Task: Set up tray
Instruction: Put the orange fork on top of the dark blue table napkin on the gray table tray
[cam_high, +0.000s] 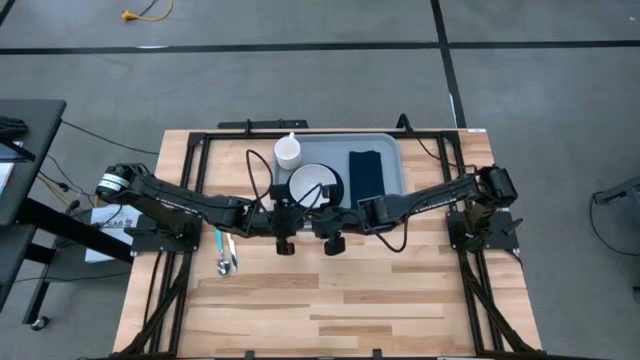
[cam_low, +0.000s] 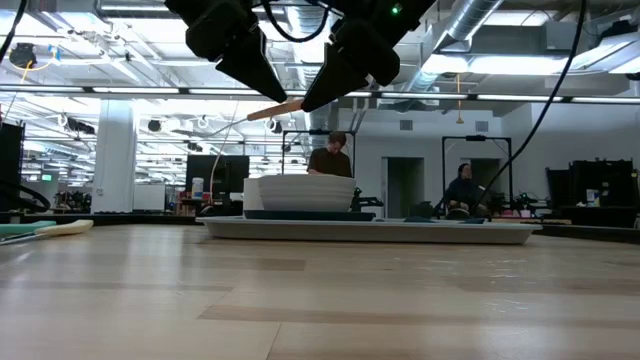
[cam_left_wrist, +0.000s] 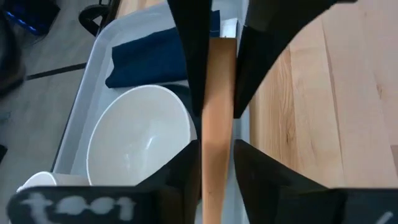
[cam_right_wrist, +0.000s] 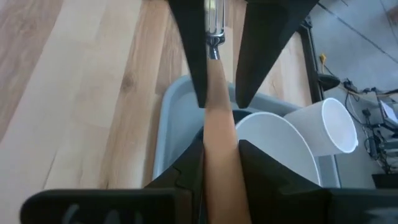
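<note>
High view: tray (cam_high: 392, 175) sits at table's far edge, centre, holding bowl (cam_high: 312, 184), cup (cam_high: 288, 152) and napkin (cam_high: 366, 172). Both grippers meet above the tray's near rim, sharing a wooden-handled utensil (cam_low: 276, 109): handover step. Right gripper (cam_right_wrist: 219, 93) narrow on the handle; left gripper (cam_left_wrist: 217, 93) straddles it, contact unclear. Next, probably: one lets go, other lays it in the tray.

tray (cam_high: 392, 160) – light blue-grey | napkin (cam_high: 365, 173) – dark navy | bowl (cam_high: 312, 183) – white | cup (cam_high: 288, 152) – white | table (cam_high: 330, 300) – pale wood grain
</note>
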